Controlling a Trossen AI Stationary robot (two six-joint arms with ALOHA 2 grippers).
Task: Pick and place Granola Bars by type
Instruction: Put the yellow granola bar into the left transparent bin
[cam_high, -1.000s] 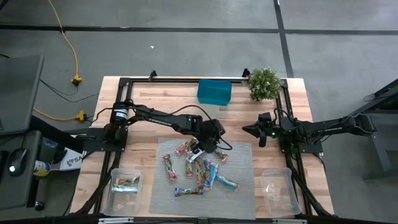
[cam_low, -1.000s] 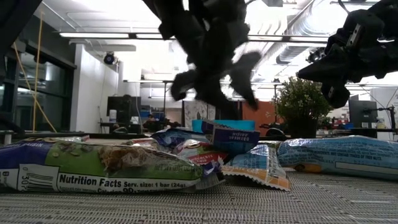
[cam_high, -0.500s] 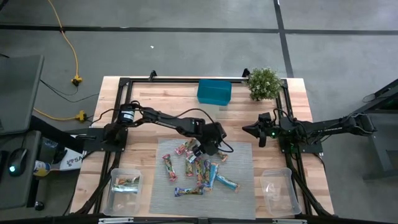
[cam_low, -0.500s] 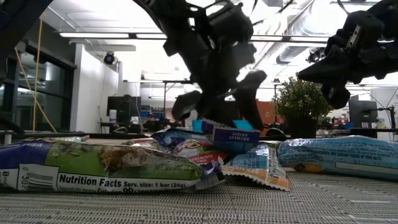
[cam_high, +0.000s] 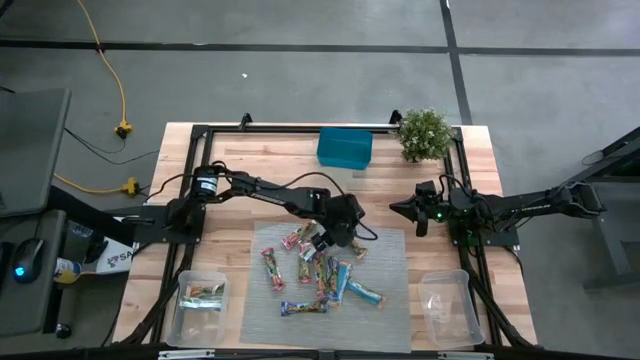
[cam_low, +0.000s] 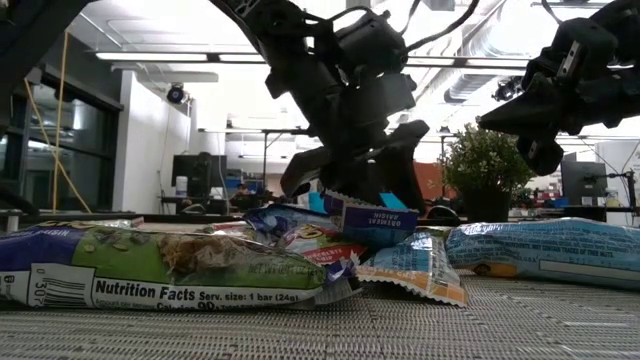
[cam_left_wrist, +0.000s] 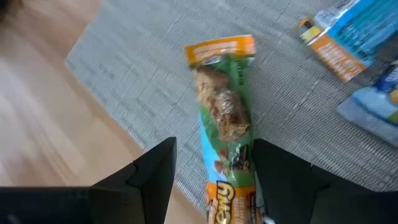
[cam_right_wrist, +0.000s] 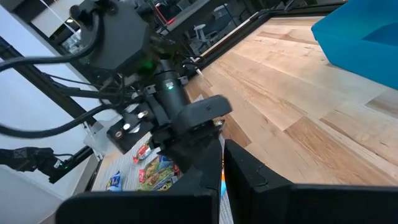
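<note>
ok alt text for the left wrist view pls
The left tool, fingers open, hangs over a green and orange granola bar lying on a grey woven mat, the bar lined up between the fingers. Blue-wrapped bars lie at the frame's edge, with bare wooden table beside the mat.

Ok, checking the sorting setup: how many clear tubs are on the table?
2: the left tub at the high view's bottom-left table corner, with bars inside; the right tub at its bottom-right corner.

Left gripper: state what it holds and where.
Nothing held. The left gripper stands open, its fingers straddling one end of a green-and-orange wrapped granola bar on the grey mat.
</note>
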